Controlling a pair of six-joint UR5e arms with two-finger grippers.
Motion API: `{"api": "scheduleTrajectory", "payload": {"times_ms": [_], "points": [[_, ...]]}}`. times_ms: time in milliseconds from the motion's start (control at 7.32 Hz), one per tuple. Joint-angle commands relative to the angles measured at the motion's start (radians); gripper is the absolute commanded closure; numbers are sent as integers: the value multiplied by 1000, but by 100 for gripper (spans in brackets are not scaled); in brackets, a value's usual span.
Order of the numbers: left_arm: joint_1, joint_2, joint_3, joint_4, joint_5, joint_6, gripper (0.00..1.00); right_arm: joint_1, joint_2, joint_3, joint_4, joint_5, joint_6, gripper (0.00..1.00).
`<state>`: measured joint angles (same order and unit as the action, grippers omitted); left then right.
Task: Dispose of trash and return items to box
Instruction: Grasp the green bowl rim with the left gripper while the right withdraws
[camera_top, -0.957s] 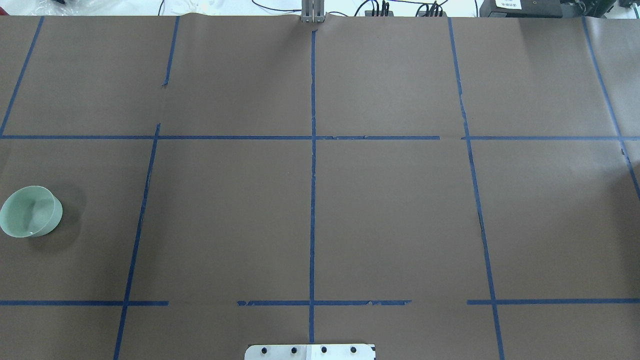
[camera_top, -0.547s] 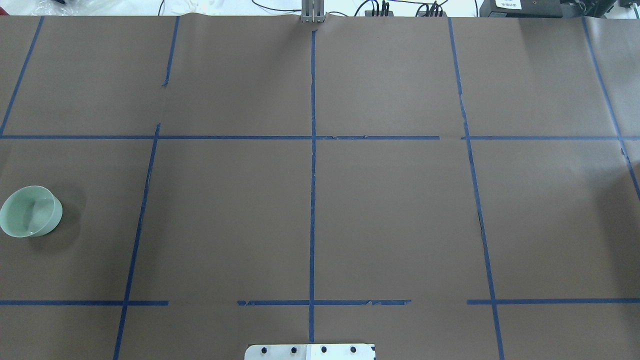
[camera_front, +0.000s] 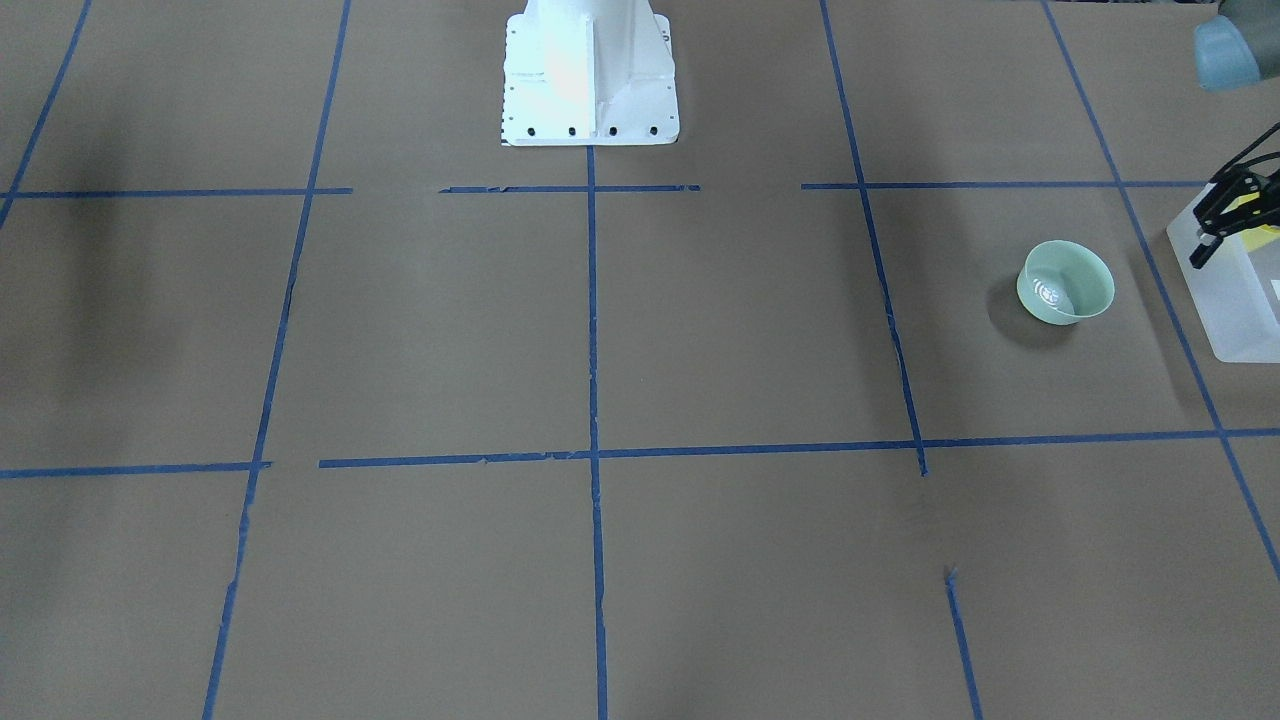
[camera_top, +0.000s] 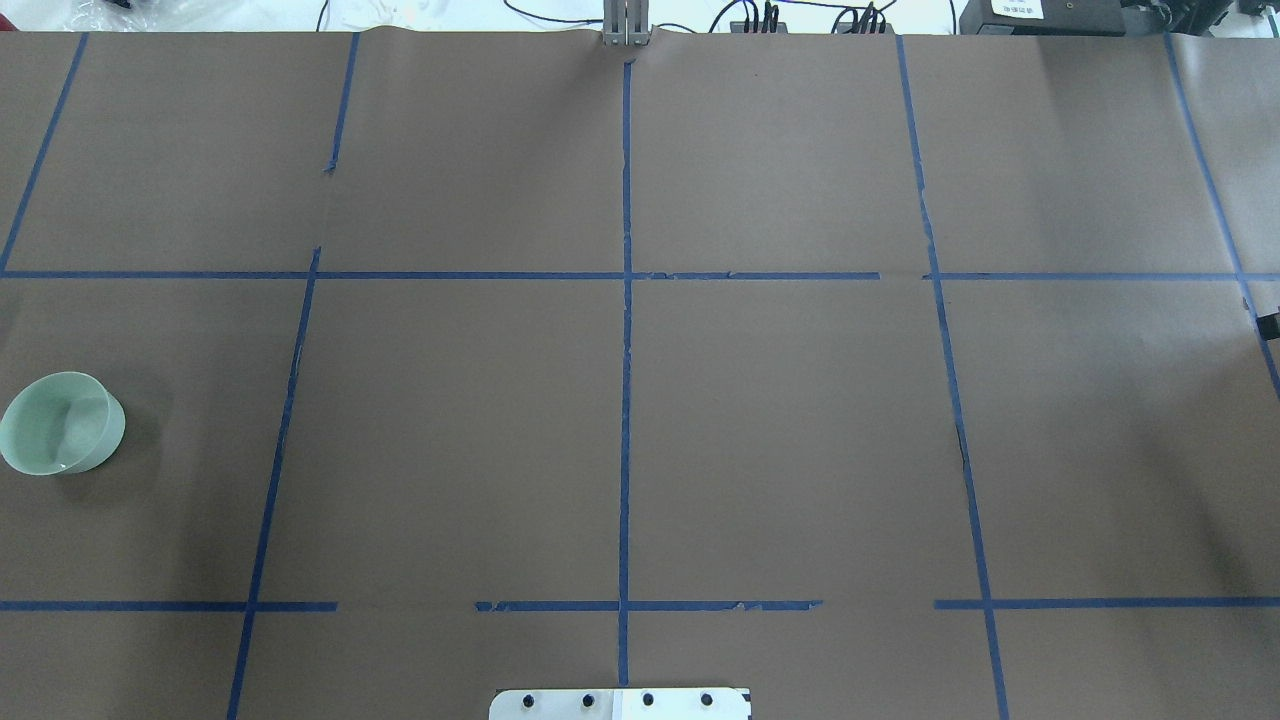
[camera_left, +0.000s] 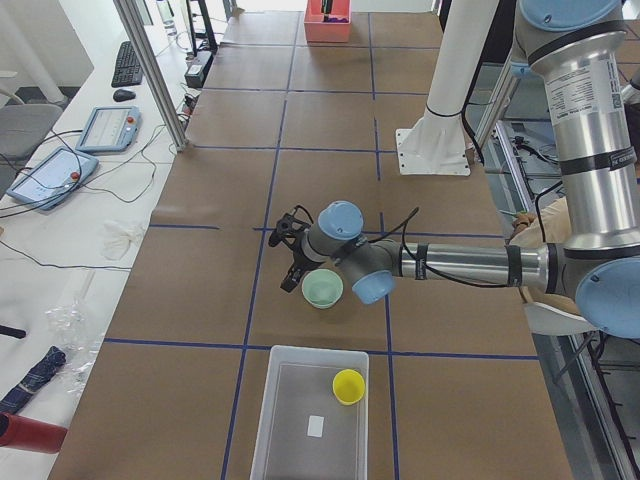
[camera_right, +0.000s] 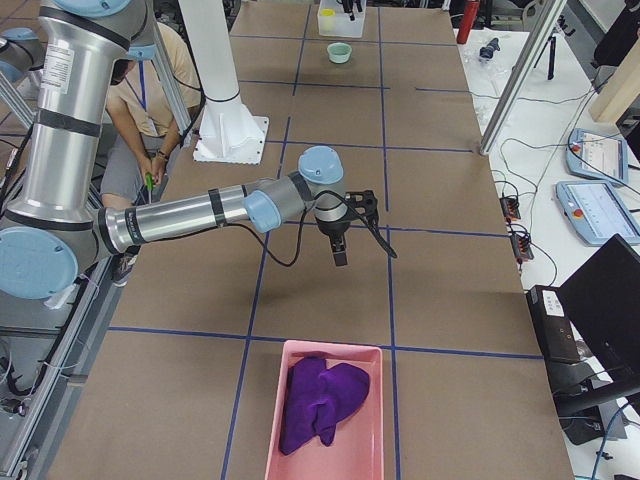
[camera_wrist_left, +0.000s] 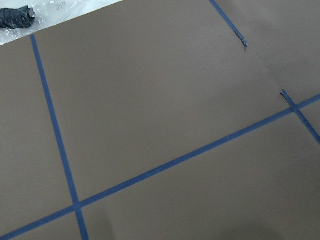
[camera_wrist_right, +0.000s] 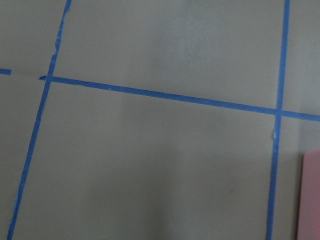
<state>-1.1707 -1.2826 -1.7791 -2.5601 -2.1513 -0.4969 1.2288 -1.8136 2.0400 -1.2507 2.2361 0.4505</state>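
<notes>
The mint-green bowl (camera_top: 62, 436) stands upright on the brown table at the far left of the overhead view; it also shows in the front-facing view (camera_front: 1065, 283). The yellow cup (camera_left: 348, 385) lies inside the frosted-white box (camera_left: 265, 420), which stands at the table's left end (camera_front: 1240, 320). My left gripper (camera_left: 285, 258) hovers above the table just beyond the bowl, fingers spread and empty. My right gripper (camera_right: 365, 255) hangs over the table's right part, fingers apart and empty; only a dark tip of it (camera_top: 1268, 325) shows overhead.
A pink tray (camera_right: 300, 360) holding a purple cloth (camera_right: 322, 405) stands at the table's right end. The white robot base (camera_front: 590, 70) is at the table's near-robot edge. Blue tape lines cross the table. An operator sits beside the robot.
A dark tip of the right gripper has come into the overhead view at its right edge. The bowl has not moved.
</notes>
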Motion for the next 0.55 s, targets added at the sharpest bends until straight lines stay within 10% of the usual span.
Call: {"api": "scheduleTrajectory", "payload": {"times_ms": [0,410], "points": [[156,51,15,-97,118,-200,8,-68,-4,-1,59,-41,57,0],[203,51,176,-250,183,-222,19,-71,-4,-3,59,-42,51,0]]}}
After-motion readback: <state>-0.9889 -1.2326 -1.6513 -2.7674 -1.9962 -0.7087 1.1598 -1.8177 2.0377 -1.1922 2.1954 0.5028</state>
